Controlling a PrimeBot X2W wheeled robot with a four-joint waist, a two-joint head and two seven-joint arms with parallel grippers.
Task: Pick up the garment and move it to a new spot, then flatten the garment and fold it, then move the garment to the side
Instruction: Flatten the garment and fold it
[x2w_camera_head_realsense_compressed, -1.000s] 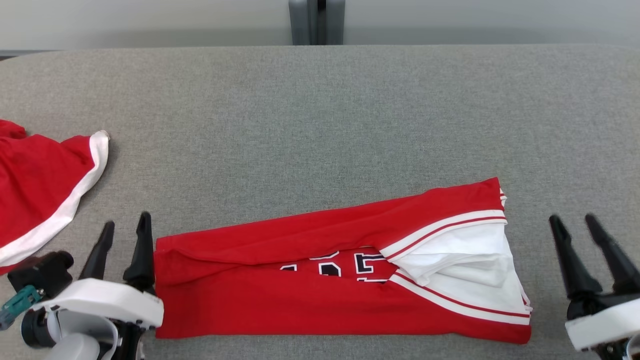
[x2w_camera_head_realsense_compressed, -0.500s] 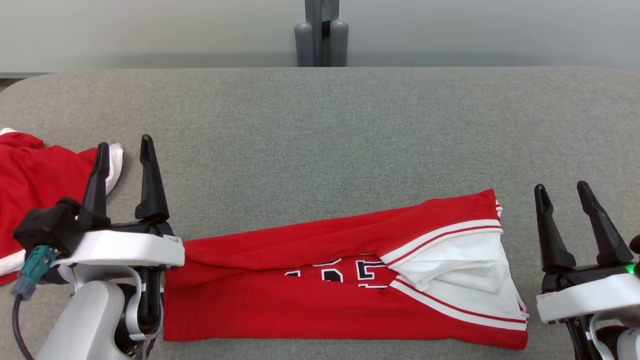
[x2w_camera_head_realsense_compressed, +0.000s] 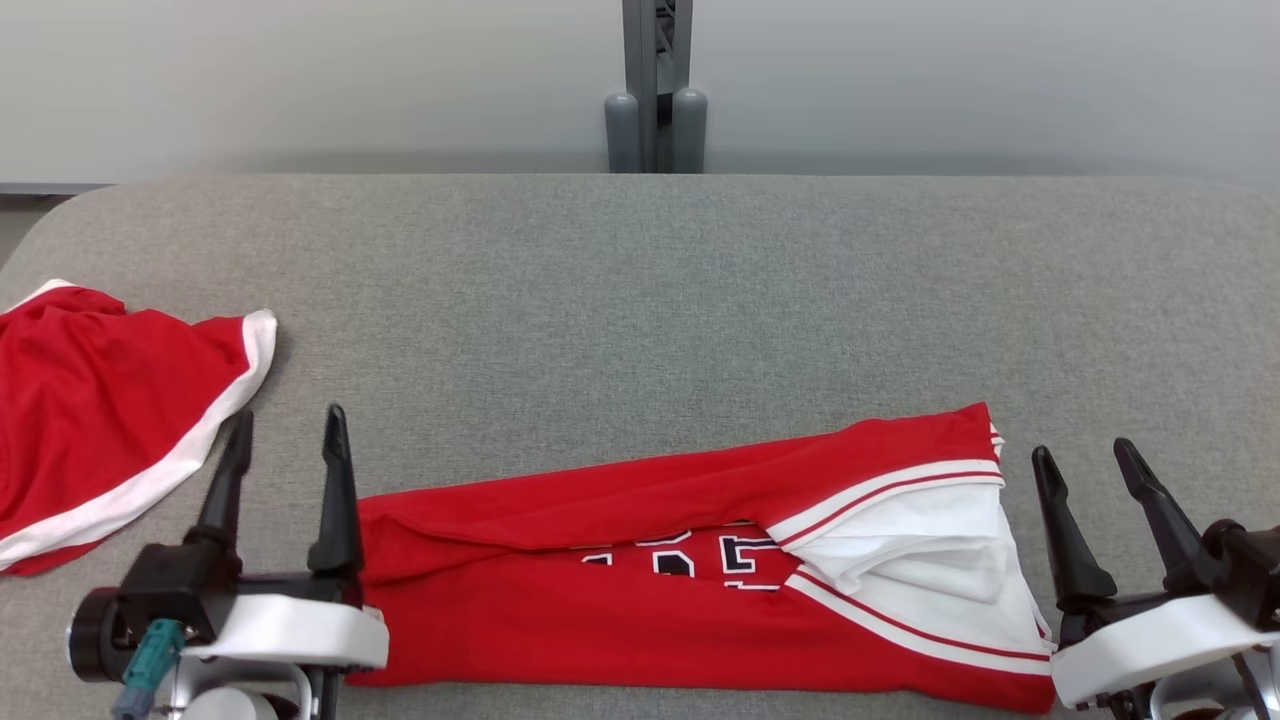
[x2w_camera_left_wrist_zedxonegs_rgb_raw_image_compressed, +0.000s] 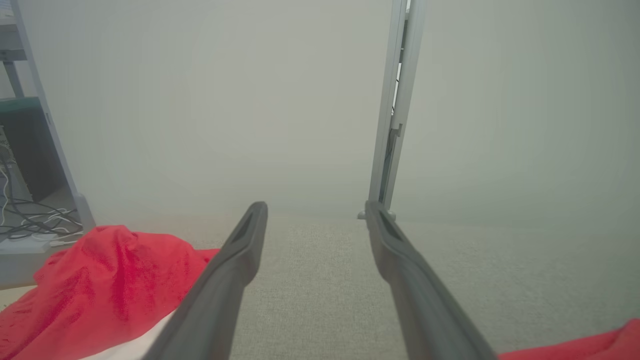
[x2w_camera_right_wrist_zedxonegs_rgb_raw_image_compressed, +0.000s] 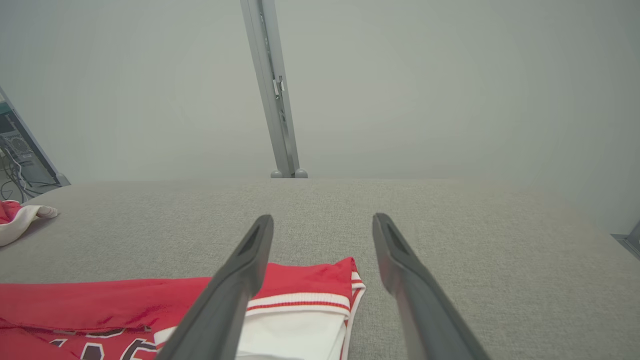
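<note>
The garment (x2w_camera_head_realsense_compressed: 640, 600) is a red jersey with white trim and dark lettering, folded into a long band near the table's front edge. My left gripper (x2w_camera_head_realsense_compressed: 288, 418) stands open just beyond its left end, holding nothing. At the white-trimmed right end my right gripper (x2w_camera_head_realsense_compressed: 1082, 452) is open too, clear of the cloth. In the left wrist view the left gripper (x2w_camera_left_wrist_zedxonegs_rgb_raw_image_compressed: 314, 210) hangs over bare table, with a corner of the garment (x2w_camera_left_wrist_zedxonegs_rgb_raw_image_compressed: 590, 345) at the lower right. The right wrist view has the right gripper (x2w_camera_right_wrist_zedxonegs_rgb_raw_image_compressed: 322, 220) above the garment's (x2w_camera_right_wrist_zedxonegs_rgb_raw_image_compressed: 300, 290) trimmed corner.
Another red garment with a white hem (x2w_camera_head_realsense_compressed: 90, 420) lies crumpled at the table's left edge, also in the left wrist view (x2w_camera_left_wrist_zedxonegs_rgb_raw_image_compressed: 100, 280). The grey fabric table (x2w_camera_head_realsense_compressed: 640, 300) stretches wide behind the jersey. A grey post (x2w_camera_head_realsense_compressed: 655, 100) rises behind the far edge.
The head camera has tilted up, so the scene sits lower. My left gripper reached forward and drew back to the jersey's left end. My right gripper moved closer to its right end.
</note>
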